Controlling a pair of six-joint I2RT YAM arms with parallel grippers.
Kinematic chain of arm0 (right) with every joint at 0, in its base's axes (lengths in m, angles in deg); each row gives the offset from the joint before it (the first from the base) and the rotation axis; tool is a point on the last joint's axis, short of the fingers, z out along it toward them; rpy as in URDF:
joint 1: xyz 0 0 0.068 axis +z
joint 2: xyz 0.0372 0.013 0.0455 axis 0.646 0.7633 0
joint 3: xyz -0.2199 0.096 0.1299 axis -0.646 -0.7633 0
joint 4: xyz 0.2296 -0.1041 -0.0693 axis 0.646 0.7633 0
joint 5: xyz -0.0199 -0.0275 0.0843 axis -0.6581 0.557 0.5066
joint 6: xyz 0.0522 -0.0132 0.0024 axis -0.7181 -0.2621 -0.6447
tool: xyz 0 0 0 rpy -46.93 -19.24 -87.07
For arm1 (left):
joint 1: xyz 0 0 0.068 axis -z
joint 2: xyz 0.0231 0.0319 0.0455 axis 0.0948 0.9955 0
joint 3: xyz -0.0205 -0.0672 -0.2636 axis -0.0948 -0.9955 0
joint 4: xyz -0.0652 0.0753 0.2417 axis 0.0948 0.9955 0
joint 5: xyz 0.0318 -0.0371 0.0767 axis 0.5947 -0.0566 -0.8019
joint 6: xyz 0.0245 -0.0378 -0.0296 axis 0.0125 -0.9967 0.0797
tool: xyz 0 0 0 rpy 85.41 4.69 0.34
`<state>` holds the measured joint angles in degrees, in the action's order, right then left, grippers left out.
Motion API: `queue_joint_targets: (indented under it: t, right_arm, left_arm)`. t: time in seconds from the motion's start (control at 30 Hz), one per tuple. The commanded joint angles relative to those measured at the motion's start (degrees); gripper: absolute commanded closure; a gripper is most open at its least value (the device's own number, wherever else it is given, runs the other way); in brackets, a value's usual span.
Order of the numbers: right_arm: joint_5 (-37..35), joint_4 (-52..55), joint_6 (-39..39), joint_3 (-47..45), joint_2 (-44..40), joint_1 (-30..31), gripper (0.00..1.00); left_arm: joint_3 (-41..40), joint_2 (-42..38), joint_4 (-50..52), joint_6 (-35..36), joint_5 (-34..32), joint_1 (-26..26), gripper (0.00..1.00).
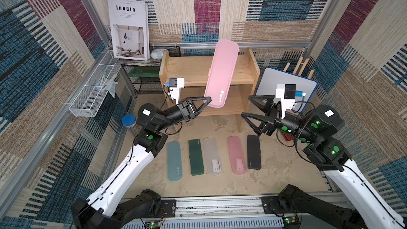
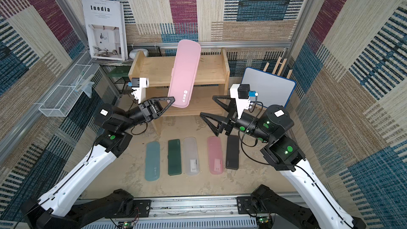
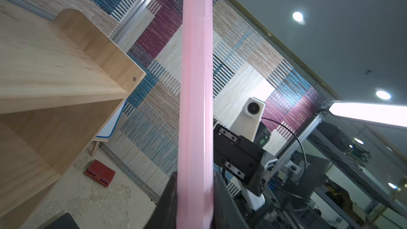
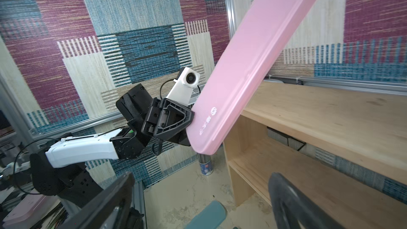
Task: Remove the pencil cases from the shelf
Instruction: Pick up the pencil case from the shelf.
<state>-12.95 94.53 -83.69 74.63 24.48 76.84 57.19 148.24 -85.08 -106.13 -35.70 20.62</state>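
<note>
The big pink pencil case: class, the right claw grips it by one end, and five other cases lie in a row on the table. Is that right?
One slip: the left claw grips the big pink pencil case, not the right claw, which stands open and empty, as both top views show. The row of five cases is right.

Pink pencil case [image 1: 221,73] tilted above shelf [image 1: 187,69], 5 others [image 1: 212,156] lying flat

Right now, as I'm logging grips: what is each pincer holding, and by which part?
The left pincer is shut on the raised pink pencil case, pinching its edge near the logo end. The right pincer is open and holds nothing.
</note>
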Motion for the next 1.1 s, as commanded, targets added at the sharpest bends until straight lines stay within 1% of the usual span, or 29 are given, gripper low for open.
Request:
queue_joint_targets:
  t: [0.0, 0.1, 0.2, 0.33, 0.43, 0.57, 0.6, 0.63, 0.7, 0.77, 0.8, 0.83, 0.9, 0.93, 1.0, 1.03, 1.07]
  right_arm:
    - [9.0, -3.3, 0.6, 2.0, 3.1, -0.2, 0.0]
    - [10.7, -5.4, -0.7, 5.0, 7.2, -0.8, 0.0]
    - [15.1, -10.2, -3.9, 7.1, 10.7, -1.2, 0.01]
    - [18.2, -12.0, -6.7, 10.7, 15.5, -1.2, 0.0]
    - [19.1, -14.1, -8.5, 11.5, 18.2, -1.2, 0.03]
    - [20.0, -17.5, -10.9, 12.1, 20.5, -1.3, 0.12]
    - [20.0, -17.7, -11.1, 12.2, 20.8, -1.3, 0.15]
    - [19.8, -18.2, -11.4, 12.1, 21.2, -1.2, 0.21]
    - [20.2, -19.2, -12.1, 11.8, 21.4, -1.3, 0.36]
    - [20.4, -19.8, -12.4, 11.6, 21.5, -1.2, 0.55]
    - [20.2, -19.7, -12.3, 11.5, 21.5, -1.2, 0.6]
    - [20.0, -19.5, -12.2, 11.5, 21.4, -1.2, 0.63]
    - [19.6, -18.8, -11.8, 11.4, 21.4, -1.2, 0.66]
    - [19.1, -18.3, -11.4, 11.4, 21.4, -1.3, 0.67]
    - [17.7, -17.1, -10.6, 11.2, 21.1, -1.2, 0.69]
    - [16.5, -16.1, -10.0, 11.1, 20.8, -1.2, 0.71]
    - [15.1, -14.9, -9.1, 11.0, 20.6, -1.3, 0.72]
  left_arm:
    - [-1.5, -4.2, 6.7, 5.9, 4.8, -0.4, 1.0]
    - [-2.9, -8.1, 13.0, 9.6, 3.1, -0.2, 1.0]
    - [-4.6, -10.0, 13.8, 9.6, 2.6, -0.3, 1.0]
    - [-5.9, -11.7, 14.1, 9.6, 2.0, -0.3, 1.0]
    - [-5.9, -12.5, 16.0, 10.7, 1.9, -0.2, 1.0]
    - [-5.9, -12.7, 17.7, 11.8, 2.2, -0.3, 1.0]
    - [-5.9, -12.7, 18.2, 12.2, 2.1, -0.3, 1.0]
    - [-5.9, -12.7, 18.7, 12.5, 2.0, -0.3, 1.0]
    - [-5.8, -12.7, 19.9, 13.4, 1.8, -0.3, 1.0]
    - [-5.8, -12.5, 21.1, 14.4, 1.5, -0.3, 1.0]
    - [-5.8, -12.5, 21.6, 14.8, 1.1, -0.3, 1.0]
    - [-5.8, -12.4, 22.2, 15.2, 0.7, -0.3, 0.97]
    - [-5.6, -12.1, 23.7, 16.5, -0.3, -0.3, 0.86]
    - [-5.4, -12.0, 25.1, 17.6, -1.4, -0.3, 0.75]
    - [-4.5, -12.4, 30.1, 21.5, -5.7, -0.3, 0.49]
    - [-3.9, -13.0, 34.2, 24.5, -9.4, -0.2, 0.34]
    - [-3.5, -13.9, 38.0, 27.4, -15.6, -0.2, 0.22]
